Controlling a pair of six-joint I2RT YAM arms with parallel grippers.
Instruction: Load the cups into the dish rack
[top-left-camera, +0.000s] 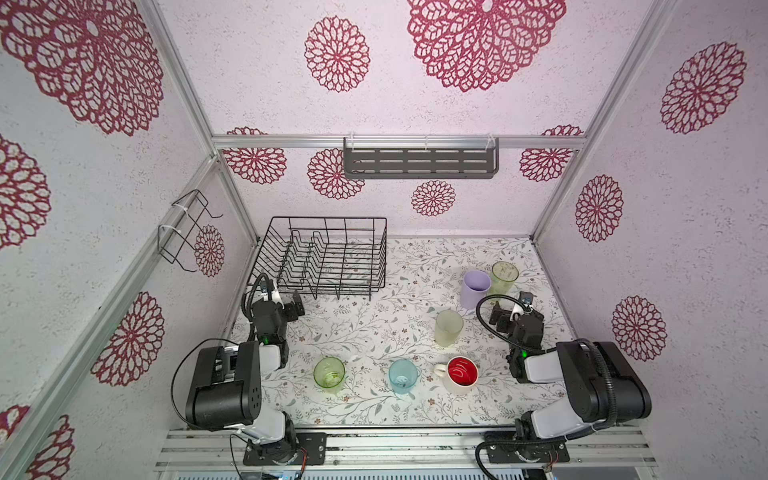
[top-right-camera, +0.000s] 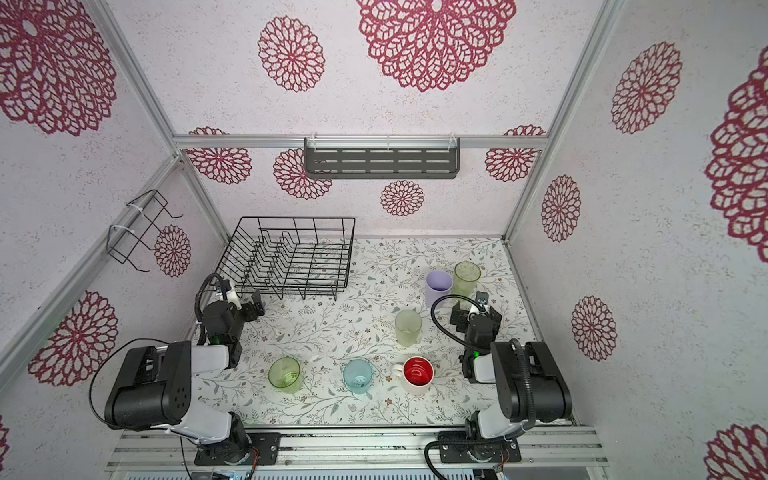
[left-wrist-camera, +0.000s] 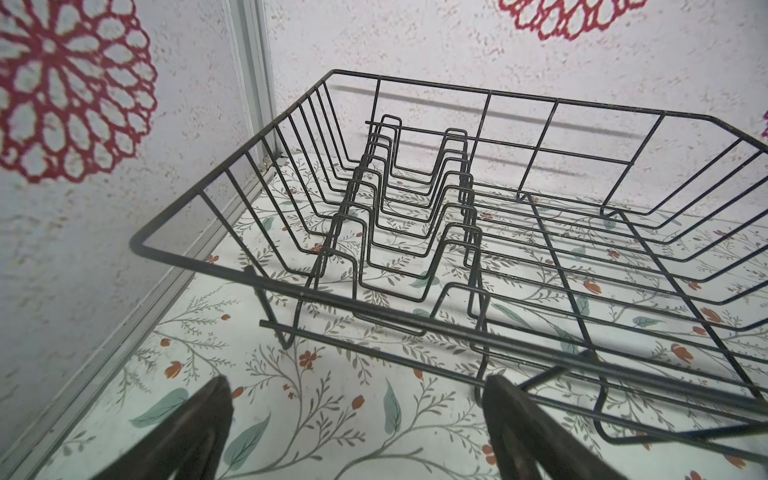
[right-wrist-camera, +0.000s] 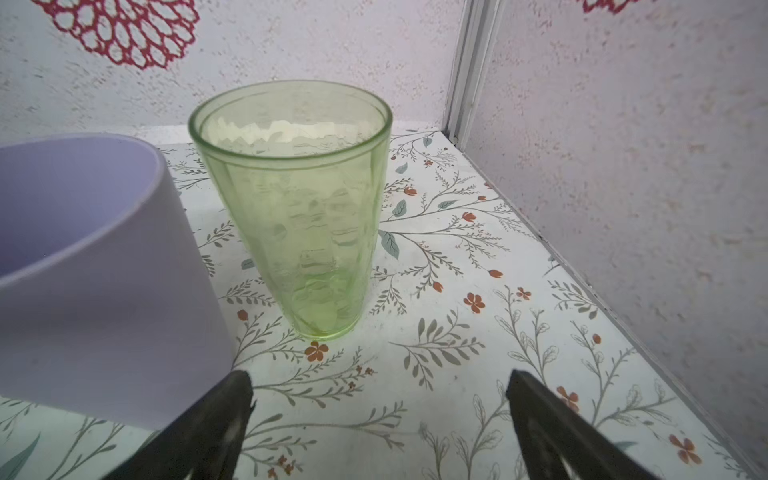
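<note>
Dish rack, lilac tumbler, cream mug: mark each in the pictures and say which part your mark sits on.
dish rack (top-left-camera: 328, 217): in a top view, back rim wire.
lilac tumbler (top-left-camera: 471, 297): in a top view, outer wall.
cream mug (top-left-camera: 462, 371): in a top view, red inside.

Dish rack (top-left-camera: 324, 259) was black metal wire w/ slight sheen; clear-green glass (right-wrist-camera: 299, 216) looked glossy, see-thru; lilac tumbler (right-wrist-camera: 104, 299) matt, opaque; wall (right-wrist-camera: 623, 166) rough-textured.

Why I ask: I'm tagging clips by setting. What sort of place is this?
Likely a staged kitchen test cell, not a home: wallpapered panels in an aluminium frame, two robot arms bolted to a front rail, a dish rack and cups on a floral table.
</note>
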